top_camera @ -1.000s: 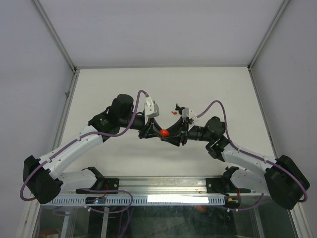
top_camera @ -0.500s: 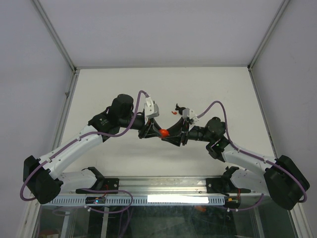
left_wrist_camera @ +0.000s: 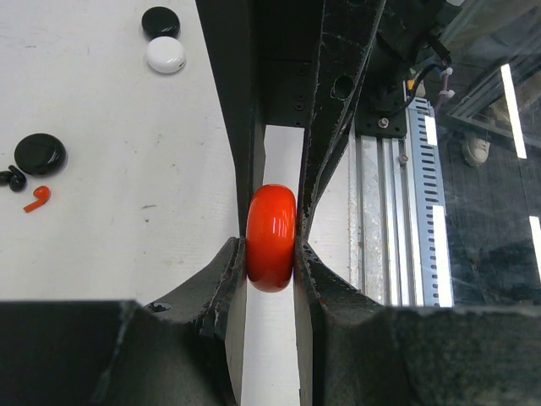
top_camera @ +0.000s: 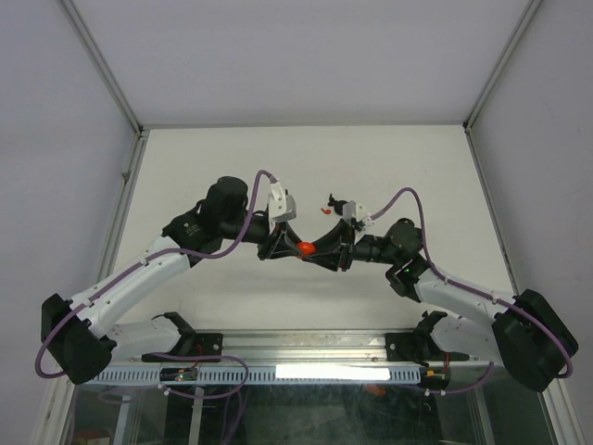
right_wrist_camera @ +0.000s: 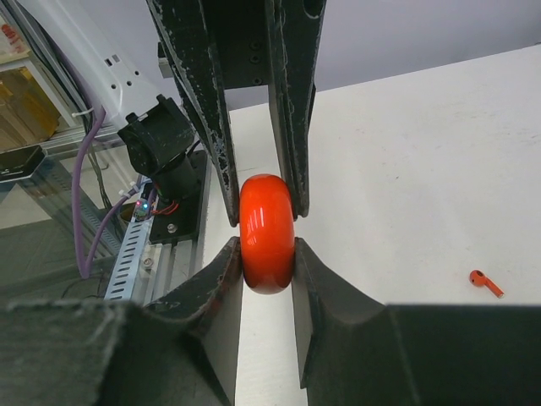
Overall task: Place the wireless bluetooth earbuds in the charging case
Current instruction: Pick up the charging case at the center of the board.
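Two arms reach inward over the white table (top_camera: 389, 158) in the top view, and we see the left gripper (top_camera: 291, 246) and right gripper (top_camera: 318, 248) meeting tip to tip around a red charging case (top_camera: 303, 247). A red earbud (top_camera: 324, 211) lies on the table just beyond them, outside the case. From the left wrist, we find the left gripper's jaws pinching the case on edge by its two flat faces, while the right gripper's fingers (left_wrist_camera: 241, 127) come from the far side and flank its upper half. Left of them, a black puck (left_wrist_camera: 40, 154) sits near a black earbud (left_wrist_camera: 12, 178) and the red earbud; farther off, a white puck (left_wrist_camera: 166, 56) lies just beside a second black puck (left_wrist_camera: 161, 21). From the right wrist, we see the right gripper's jaws pressed against both faces of the case, the left gripper's fingers (right_wrist_camera: 203, 110) clamping it from above, and the red earbud on the table well to the right.
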Controlling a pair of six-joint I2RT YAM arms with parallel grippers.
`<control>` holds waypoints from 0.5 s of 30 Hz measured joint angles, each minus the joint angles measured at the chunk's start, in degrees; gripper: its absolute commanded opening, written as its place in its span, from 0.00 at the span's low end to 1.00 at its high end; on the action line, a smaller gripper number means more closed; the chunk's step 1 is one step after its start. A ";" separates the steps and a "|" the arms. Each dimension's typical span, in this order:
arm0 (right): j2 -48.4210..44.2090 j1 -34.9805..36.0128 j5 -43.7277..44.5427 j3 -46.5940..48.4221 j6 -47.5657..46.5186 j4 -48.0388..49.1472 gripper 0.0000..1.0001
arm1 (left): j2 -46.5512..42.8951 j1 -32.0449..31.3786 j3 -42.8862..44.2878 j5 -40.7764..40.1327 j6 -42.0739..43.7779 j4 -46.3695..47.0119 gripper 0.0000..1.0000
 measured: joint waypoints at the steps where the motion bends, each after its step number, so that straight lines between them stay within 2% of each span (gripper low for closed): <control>1: 0.04 -0.04 -0.13 0.00 0.15 0.20 0.01 | -0.09 0.00 0.00 0.00 0.00 0.00 0.00; 7: 0.02 -0.15 -0.68 0.00 0.52 1.66 0.00 | -0.98 -0.33 -0.02 -0.33 -0.09 0.33 0.30; 15: -0.37 -0.48 -1.03 -0.13 0.76 2.10 0.00 | -3.15 -0.24 -0.28 -2.08 -1.60 2.62 0.52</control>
